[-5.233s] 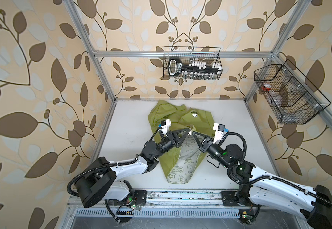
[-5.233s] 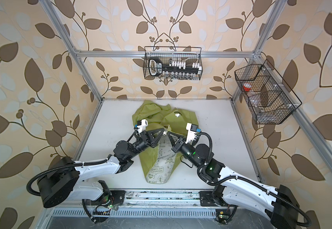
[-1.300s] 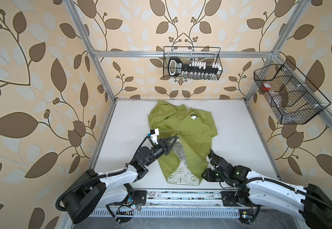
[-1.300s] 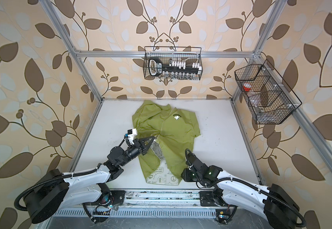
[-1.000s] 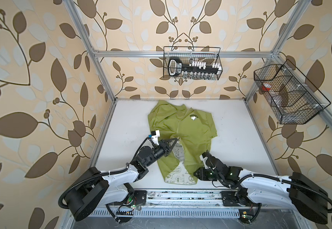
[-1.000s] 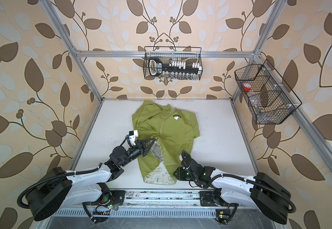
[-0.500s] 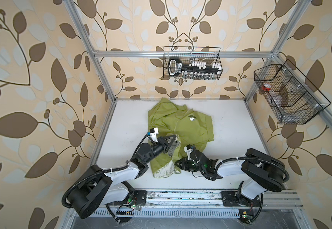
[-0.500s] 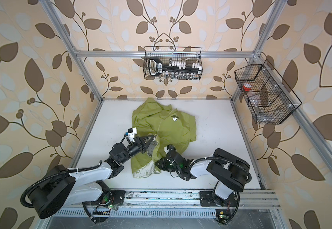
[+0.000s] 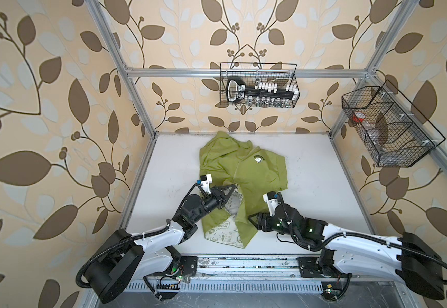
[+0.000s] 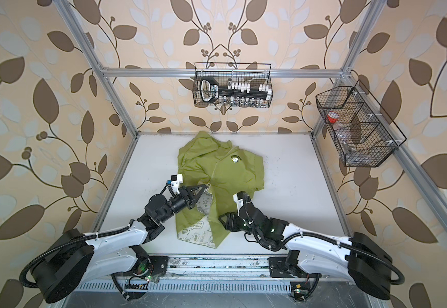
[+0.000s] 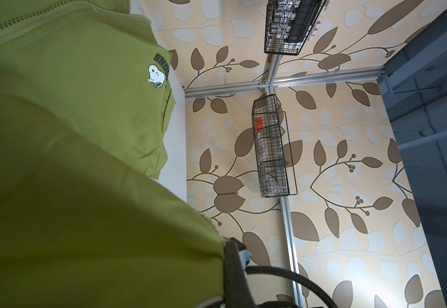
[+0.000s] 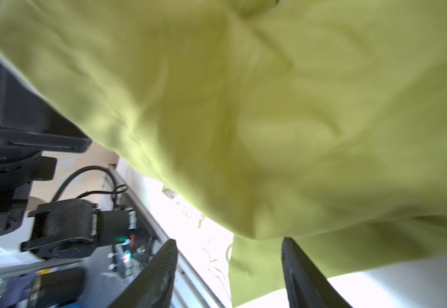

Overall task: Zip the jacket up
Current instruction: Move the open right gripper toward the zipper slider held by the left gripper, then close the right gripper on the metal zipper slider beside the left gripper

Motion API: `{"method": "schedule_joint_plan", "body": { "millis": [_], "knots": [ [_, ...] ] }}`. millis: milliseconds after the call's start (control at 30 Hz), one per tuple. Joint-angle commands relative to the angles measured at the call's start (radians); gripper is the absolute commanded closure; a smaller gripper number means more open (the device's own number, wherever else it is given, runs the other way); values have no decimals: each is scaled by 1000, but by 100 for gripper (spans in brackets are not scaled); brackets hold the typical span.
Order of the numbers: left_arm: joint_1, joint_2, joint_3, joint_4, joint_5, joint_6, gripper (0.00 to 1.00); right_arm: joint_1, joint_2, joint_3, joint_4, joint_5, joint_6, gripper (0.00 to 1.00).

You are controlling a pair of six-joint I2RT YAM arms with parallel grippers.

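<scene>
1. Since the frame half a second back, the right gripper [image 9: 252,220] is found drawn away toward the right. Its arm is unfolded from the tight bend it held beside the jacket [image 9: 257,173].
2. Its jaws are spread. In the right wrist view a corner of green cloth is seen in the gap between the dark fingers [image 12: 158,274], unclamped.
3. The left gripper [image 9: 232,188] is pressed shut on the jacket's front edge, which is raised above the white printed lining [image 9: 222,229]. In the left wrist view the pinch is hidden by cloth.
4. A row of zipper teeth [image 11: 57,13] is shown along one green edge.
5. The jacket is laid on the middle of the white table [image 9: 318,173], with the Snoopy print [image 9: 258,159] turned up. The lower front is open and the lining is exposed near the front rail.
6. Wire baskets are hung on the back wall [image 9: 258,89] and the right wall [image 9: 388,128].
</scene>
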Motion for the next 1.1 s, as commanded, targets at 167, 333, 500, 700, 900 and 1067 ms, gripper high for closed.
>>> {"method": "schedule_joint_plan", "body": {
  "millis": [167, 333, 500, 700, 900, 1067],
  "knots": [
    [10, -54, -3, -45, 38, 32, 100, -8, -133, 171, -353, 248, -298, 41],
    [10, -92, 20, -111, 51, 46, 100, -48, -30, 375, -479, 179, -483, 56],
    [10, -146, 55, -232, 70, 63, 100, -39, 19, 473, -502, 113, -604, 50],
    [10, -215, 71, -340, 71, 57, 100, 47, 101, 565, -506, 153, -710, 55],
    [10, -231, 160, -543, 101, 76, 100, 123, 198, 641, -484, 255, -781, 51],
    [10, -193, 215, -596, 129, 48, 100, 128, 278, 705, -473, 248, -817, 49]
  ]
}}
